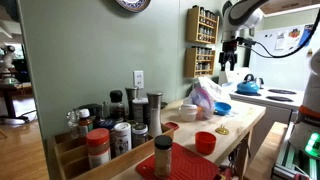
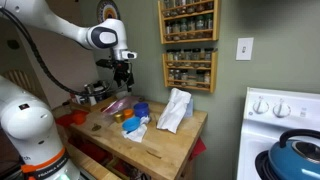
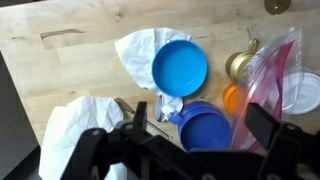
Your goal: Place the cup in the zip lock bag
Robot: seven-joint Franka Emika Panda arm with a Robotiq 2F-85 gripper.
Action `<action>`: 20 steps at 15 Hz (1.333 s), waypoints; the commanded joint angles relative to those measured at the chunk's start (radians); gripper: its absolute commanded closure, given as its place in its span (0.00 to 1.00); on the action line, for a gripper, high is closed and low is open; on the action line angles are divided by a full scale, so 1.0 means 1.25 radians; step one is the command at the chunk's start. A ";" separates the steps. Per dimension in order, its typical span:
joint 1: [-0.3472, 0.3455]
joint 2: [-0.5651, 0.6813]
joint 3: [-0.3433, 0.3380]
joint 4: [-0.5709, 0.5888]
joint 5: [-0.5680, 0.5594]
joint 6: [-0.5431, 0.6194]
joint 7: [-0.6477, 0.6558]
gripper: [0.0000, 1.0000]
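A dark blue cup with a handle stands upright on the wooden table, mouth up. A clear, pink-tinted zip lock bag lies just beside it; it also shows in both exterior views. My gripper is open and empty, hovering well above the table, with the cup between its fingers in the wrist view. The gripper shows in both exterior views.
A light blue bowl, crumpled white paper, an orange lid and a brass piece lie round the cup. A red cup and spice jars stand on the table. A spice rack hangs behind it, and a blue kettle sits on the stove.
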 commanded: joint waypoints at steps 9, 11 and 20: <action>0.059 -0.013 0.056 -0.031 0.073 0.026 0.071 0.00; 0.078 -0.004 0.093 -0.030 0.107 0.038 0.132 0.00; 0.131 0.049 0.164 -0.077 0.224 0.247 0.257 0.62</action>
